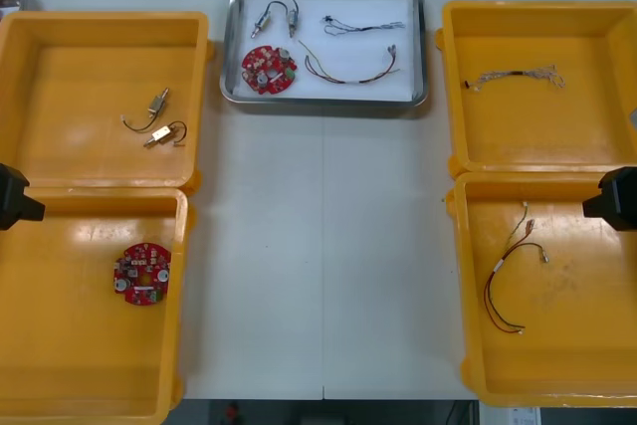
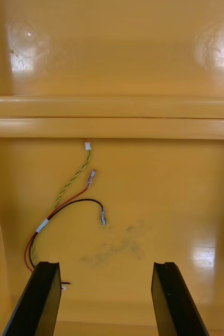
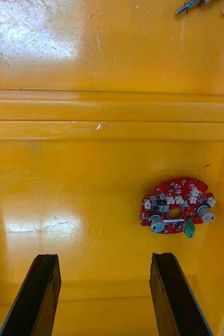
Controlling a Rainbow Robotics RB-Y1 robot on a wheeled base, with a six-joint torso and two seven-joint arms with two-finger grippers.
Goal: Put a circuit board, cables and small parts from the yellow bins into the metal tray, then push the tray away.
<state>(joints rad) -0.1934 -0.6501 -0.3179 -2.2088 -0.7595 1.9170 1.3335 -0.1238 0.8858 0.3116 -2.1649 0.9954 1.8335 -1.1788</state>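
Observation:
The metal tray [image 1: 423,42], white inside, stands at the table's far middle. In it lie a round red circuit board [image 1: 269,69], two small metal parts [image 1: 277,17], a twisted blue and white cable [image 1: 364,25] and a red and yellow cable [image 1: 350,69]. My left gripper [image 3: 104,257] hangs open over the near left yellow bin [image 1: 60,345], with another red circuit board [image 3: 176,206] ahead of its fingers. Over the near right yellow bin [image 1: 577,345] my right gripper [image 2: 105,265] is open too, a red and yellow cable [image 2: 64,210] lying just beyond its fingertips.
The far left yellow bin [image 1: 60,97] holds two small metal parts [image 1: 159,118]. A thin cable [image 1: 513,77] lies in the far right yellow bin [image 1: 587,116]. Bare table runs between the bins, from the tray to the near edge.

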